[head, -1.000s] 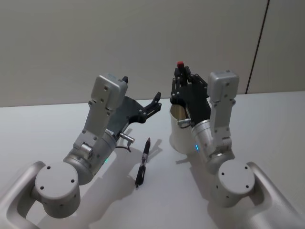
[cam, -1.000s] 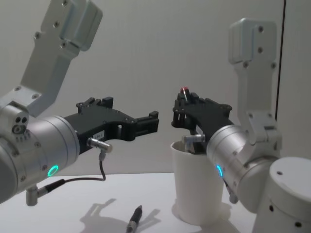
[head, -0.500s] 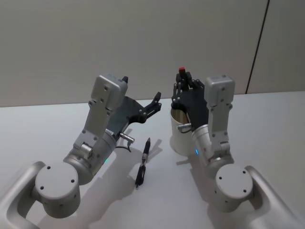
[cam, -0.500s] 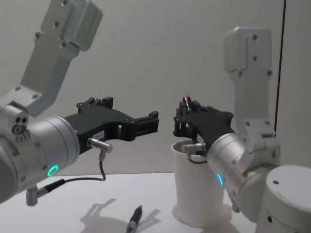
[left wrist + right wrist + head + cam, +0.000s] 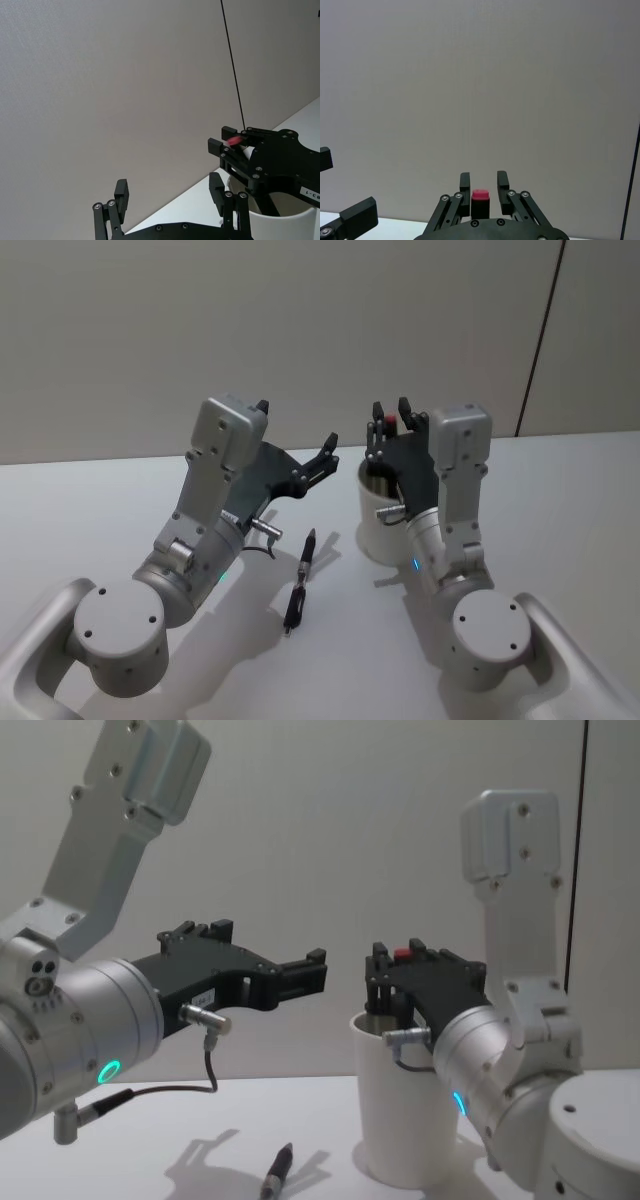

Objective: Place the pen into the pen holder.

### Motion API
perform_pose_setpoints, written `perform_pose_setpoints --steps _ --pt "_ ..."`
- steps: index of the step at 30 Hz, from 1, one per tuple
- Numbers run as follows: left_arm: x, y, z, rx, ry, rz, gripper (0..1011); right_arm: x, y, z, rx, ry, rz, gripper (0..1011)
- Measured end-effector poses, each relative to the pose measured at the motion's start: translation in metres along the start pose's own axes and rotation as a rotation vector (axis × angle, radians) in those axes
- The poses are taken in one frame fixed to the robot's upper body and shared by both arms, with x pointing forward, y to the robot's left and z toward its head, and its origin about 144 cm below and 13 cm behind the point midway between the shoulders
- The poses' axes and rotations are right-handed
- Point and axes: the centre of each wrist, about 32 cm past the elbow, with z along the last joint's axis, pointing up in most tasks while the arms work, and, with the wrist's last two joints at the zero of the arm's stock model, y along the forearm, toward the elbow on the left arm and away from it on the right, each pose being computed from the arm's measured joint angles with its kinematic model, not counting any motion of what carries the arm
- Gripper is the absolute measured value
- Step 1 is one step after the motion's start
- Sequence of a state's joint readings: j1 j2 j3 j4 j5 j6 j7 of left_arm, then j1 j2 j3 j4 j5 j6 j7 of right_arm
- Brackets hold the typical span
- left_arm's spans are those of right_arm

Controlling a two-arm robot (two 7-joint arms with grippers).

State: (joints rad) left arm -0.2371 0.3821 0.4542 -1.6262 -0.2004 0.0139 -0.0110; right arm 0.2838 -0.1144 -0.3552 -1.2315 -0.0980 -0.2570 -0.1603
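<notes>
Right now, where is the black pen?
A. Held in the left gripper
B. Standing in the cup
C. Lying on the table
C: the black pen lies flat on the table, to the left of the cup.

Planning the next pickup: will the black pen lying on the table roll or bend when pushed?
Probably rolls: the black pen looks slim and round on the smooth table. Likely stiff and light: its thin barrel lies straight. The open left pincer hovers above the table near it.
</notes>
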Motion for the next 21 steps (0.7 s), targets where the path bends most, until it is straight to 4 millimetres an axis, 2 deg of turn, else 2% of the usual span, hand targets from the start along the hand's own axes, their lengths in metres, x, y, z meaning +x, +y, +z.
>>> perform_pose_setpoints --steps 5,6,8,15,16,19,21 --pt "0.0 0.0 0.0 0.0 0.0 0.0 1001 0.0 -0.0007 -0.0004 -0.003 -0.003 -0.003 411" --pt "0.0 0.0 0.0 0.0 0.0 0.0 1001 0.0 -0.0008 -0.0005 -0.003 -0.004 -0.004 476" --pt "0.0 0.0 0.0 0.0 0.0 0.0 1001 0.0001 -0.001 -0.0007 -0.004 -0.005 -0.005 513" --pt "0.0 0.0 0.0 0.0 0.0 0.0 1000 0.0004 -0.0014 -0.0009 -0.006 -0.008 -0.008 747" --pt "0.0 0.0 0.0 0.0 0.0 0.0 1001 0.0004 -0.0014 -0.0009 -0.006 -0.008 -0.008 747" --pt "0.0 0.0 0.0 0.0 0.0 0.0 1001 0.0006 -0.0015 -0.0009 -0.007 -0.008 -0.009 864" --pt "0.0 0.0 0.0 0.0 0.0 0.0 1001 0.001 -0.0015 -0.0003 -0.005 -0.008 -0.009 899"
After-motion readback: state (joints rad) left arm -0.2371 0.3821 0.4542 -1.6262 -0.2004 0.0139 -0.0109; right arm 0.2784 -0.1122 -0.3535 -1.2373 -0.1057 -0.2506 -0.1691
